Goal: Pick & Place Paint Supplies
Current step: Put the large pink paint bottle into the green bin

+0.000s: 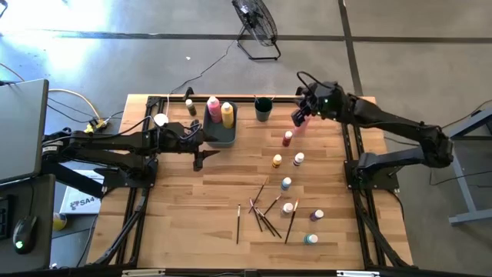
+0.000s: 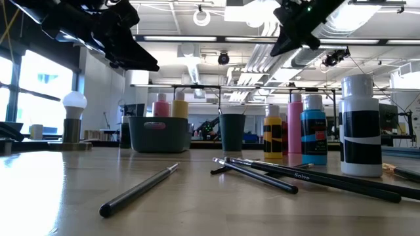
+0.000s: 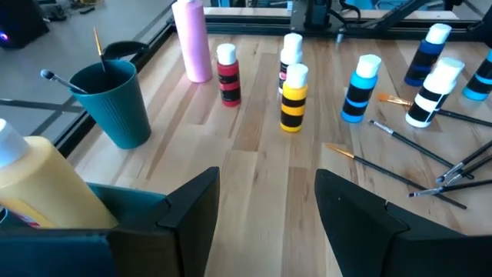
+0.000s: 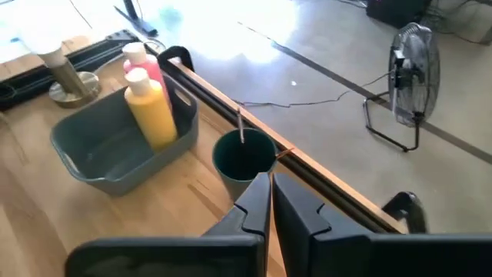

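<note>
A grey bin [image 1: 220,138] at the far middle holds a tall pink bottle [image 4: 141,60] and a tall yellow one [image 4: 154,111], both upright. A teal cup [image 1: 263,109] to its right has brushes standing in it. Another tall pink bottle [image 1: 300,119] stands on the table. Several small white-capped bottles [image 1: 286,183] and loose brushes [image 1: 263,209] are spread over the right half. My left gripper [image 3: 269,215] hovers open just on the near side of the bin, nothing between its fingers. My right gripper [image 4: 269,196] is shut and raised near the far edge, just right of the cup, pointing at it.
A white knob on a round tan base [image 1: 160,120] and a small olive bottle [image 1: 190,106] stand left of the bin. Bare wood lies between the bin and the near edge. A fan [image 1: 257,27] stands on the floor beyond the table.
</note>
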You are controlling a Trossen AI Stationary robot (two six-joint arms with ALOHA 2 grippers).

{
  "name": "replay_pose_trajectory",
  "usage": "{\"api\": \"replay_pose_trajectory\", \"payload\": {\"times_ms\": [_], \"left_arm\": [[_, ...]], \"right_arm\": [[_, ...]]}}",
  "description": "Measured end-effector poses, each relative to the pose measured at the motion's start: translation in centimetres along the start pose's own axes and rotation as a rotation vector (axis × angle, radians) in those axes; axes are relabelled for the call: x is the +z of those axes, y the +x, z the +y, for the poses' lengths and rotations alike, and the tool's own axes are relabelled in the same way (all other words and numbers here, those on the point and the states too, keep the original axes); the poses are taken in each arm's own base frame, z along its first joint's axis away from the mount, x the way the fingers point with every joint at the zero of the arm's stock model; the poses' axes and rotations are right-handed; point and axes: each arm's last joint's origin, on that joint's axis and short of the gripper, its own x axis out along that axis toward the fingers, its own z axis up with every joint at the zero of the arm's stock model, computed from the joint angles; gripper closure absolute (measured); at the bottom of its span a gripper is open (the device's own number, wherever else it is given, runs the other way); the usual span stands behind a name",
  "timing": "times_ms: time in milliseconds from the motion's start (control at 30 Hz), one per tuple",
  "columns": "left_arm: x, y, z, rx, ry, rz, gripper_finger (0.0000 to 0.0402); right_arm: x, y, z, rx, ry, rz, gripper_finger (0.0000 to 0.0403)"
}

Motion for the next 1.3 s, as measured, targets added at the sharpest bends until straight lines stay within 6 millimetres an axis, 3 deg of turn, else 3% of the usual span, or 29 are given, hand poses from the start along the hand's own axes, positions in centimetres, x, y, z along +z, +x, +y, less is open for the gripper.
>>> {"api": "replay_pose_trajectory", "payload": {"times_ms": [200,533,833,967,1300], "left_arm": [[0.1,0.0,0.0,0.001,0.002,-0.012,0.019],[0.1,0.0,0.0,0.001,0.016,-0.01,0.019],[0.0,0.0,0.0,0.0,0.03,0.002,0.019],[0.0,0.0,0.0,0.001,0.034,0.001,0.019],[0.0,0.0,0.0,0.001,0.034,0.0,0.019]], "right_arm": [[1.7,-0.6,-0.8,-0.085,0.012,0.134,0.0394],[0.3,2.7,-2.3,-0.194,0.028,0.354,0.0394],[-0.4,2.7,-2.8,-0.237,0.012,0.441,0.0388],[-0.7,2.6,-2.9,-0.258,0.006,0.473,0.0351],[-0.5,2.7,-2.8,-0.29,0.174,0.428,0.0206]]}}
